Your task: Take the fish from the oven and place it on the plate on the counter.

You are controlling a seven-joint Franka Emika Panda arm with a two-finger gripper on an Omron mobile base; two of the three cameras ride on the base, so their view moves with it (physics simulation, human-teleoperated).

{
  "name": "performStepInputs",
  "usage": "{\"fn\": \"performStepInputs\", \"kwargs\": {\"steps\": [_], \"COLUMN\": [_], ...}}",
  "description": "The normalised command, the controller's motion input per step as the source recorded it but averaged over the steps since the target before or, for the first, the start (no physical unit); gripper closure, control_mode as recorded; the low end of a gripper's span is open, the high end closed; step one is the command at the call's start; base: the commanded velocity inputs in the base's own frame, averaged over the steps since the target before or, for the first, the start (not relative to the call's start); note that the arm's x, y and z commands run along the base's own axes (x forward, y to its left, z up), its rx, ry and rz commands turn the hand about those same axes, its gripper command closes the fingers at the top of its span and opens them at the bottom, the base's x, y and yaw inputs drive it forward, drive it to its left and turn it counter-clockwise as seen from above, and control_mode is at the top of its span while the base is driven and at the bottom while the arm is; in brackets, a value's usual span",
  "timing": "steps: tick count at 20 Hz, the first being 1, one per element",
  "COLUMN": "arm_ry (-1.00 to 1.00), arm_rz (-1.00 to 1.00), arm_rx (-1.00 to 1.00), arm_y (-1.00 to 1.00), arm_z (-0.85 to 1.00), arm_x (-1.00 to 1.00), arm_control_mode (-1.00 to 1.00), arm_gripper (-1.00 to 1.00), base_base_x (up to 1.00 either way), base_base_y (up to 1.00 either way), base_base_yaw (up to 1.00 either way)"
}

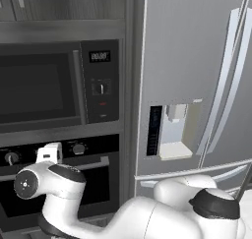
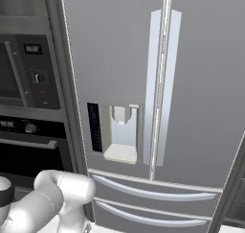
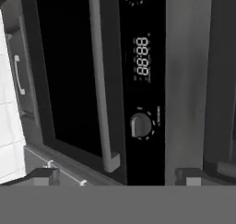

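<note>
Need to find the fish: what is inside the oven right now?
Cannot be told: the oven door is shut, its dark window showing nothing inside. Visible are its silver bar handle, display and knob.

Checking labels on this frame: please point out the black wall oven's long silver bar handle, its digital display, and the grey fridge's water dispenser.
oven's long silver bar handle (image 3: 100,80), hand view, mid-bar.
digital display (image 3: 142,57), hand view, the digits.
water dispenser (image 2: 120,131), right base view, recess back wall.

I'm looking at a grey French-door fridge (image 2: 191,83) with its water dispenser (image 2: 119,131) and two drawer handles below, while the black oven (image 2: 28,150) is sitting under the microwave (image 2: 24,69) at the left and the white arm (image 2: 52,198) is rising bottom-left.
</note>
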Motion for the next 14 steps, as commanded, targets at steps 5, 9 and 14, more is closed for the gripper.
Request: {"fn": "performStepInputs", "kwargs": {"steps": [5,9,14], "arm_ry": [-0.16,-0.1,-0.03], "arm_rz": [0.21,0.13,0.01], "arm_rx": [-0.02,0.0,0.0], "arm_y": [0.0,0.0,0.07], "arm_z": [-0.43,-0.33,-0.31], "arm_x": [0.38,0.44,0.06], "arm_control_mode": [-1.0,-1.0,-1.0], "arm_gripper": [-1.0,-1.0,-1.0], "base_base_x": [0.0,0.0,0.0], "base_base_y": [0.0,0.0,0.0], "base_base_yaw": [0.0,0.0,0.0]}}
